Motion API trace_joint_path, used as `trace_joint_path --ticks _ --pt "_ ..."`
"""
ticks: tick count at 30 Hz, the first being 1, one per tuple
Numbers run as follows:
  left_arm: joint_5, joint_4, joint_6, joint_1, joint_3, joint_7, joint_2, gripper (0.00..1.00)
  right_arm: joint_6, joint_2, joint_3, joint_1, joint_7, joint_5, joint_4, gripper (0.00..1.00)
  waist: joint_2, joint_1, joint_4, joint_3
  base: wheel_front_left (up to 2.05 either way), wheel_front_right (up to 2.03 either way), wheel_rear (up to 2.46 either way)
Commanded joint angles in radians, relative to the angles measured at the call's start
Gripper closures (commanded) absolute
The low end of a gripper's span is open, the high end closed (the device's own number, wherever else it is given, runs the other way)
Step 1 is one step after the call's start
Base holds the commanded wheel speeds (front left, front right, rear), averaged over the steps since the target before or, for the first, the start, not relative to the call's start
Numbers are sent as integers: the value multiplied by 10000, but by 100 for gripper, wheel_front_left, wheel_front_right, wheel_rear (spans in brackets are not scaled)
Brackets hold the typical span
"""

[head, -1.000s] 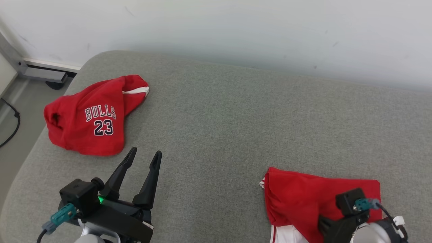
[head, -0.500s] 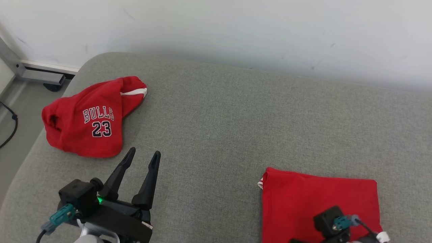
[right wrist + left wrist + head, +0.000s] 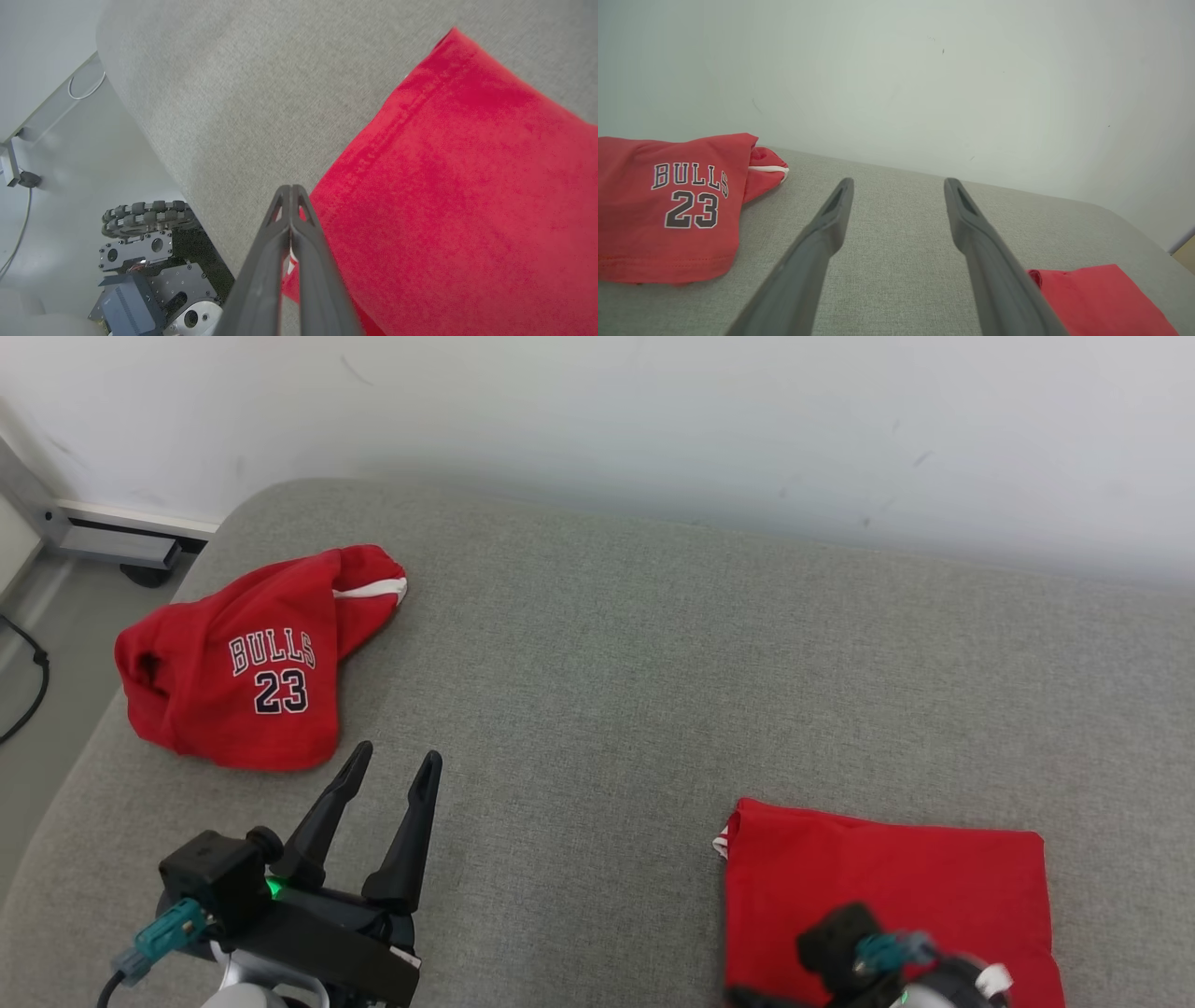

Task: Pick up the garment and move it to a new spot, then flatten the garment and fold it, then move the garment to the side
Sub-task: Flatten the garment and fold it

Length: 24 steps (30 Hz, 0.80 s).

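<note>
Lying flat at the lower right of the head view, the folded red garment point(image 3: 887, 887) runs left to right, its near-left edge under the right gripper point(image 3: 290, 187), whose fingers are pressed together. The left gripper point(image 3: 397, 753), fingers apart, points to the right of the crumpled Bulls jersey point(image 3: 243, 663) at upper left. Grey cushion point(image 3: 607, 691); white wall point(image 3: 653, 420).

Grey fabric-covered counter point(image 3: 607, 644) stands against a white wall point(image 3: 597, 411). A crumpled red jersey point(image 3: 243, 663), lettered BULLS 23, lies near its far left corner. The floor point(image 3: 37, 616) at left carries a metal rail point(image 3: 112, 546) and a black cable point(image 3: 33, 691).
</note>
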Motion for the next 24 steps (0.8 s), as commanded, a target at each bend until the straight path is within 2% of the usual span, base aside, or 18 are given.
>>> trace_joint_path --ticks 1,4,7,8,9,10,12,13,18,24 --pt "-45 11 56 -73 42 -36 57 0 -11 -37 -117 -148 -122 35 -129 100 0 1 -20 -6 0 0 0" --pt "-39 -12 62 -29 70 -54 108 0 -11 -48 -516 -276 -335 -142 -538 100 0 1 -96 -20 0 0 0" --pt "-20 -50 78 -39 63 -59 141 0 -11 -40 -1437 -239 -591 -536 -1058 100 0 1 -209 -27 0 0 0" --pt "-18 -62 80 -47 58 -60 150 0 -11 -28 -1718 -189 -674 -661 -1161 85 0 1 -235 -19 0 0 0" --pt "-15 -66 79 -56 52 -61 153 0 -11 -6 -2002 -91 -731 -772 -1216 56 0 1 -258 -14 0 0 0" --pt "-15 -69 71 -62 43 -60 161 0 -11 74 -2323 14 -814 -860 -1268 53 0 1 -287 -13 0 0 0" --pt "-13 -80 62 -84 21 -56 169 0 -11 192 -2999 214 -891 -1068 -1284 7 0 1 -323 4 0 0 0" --pt "-10 -86 59 -95 12 -50 175 0 -10 298 -3280 319 -955 -1091 -1312 0 0 1 -338 7 0 0 0" --pt "5 -133 80 -119 -9 -4 243 0 -11 871 -5083 846 -811 -1547 -1305 0 0 1 -466 88 0 0 0" --pt "10 -211 140 -177 22 5 291 0 -13 1256 -6969 731 280 -1038 -1186 0 0 1 -624 240 0 0 0"
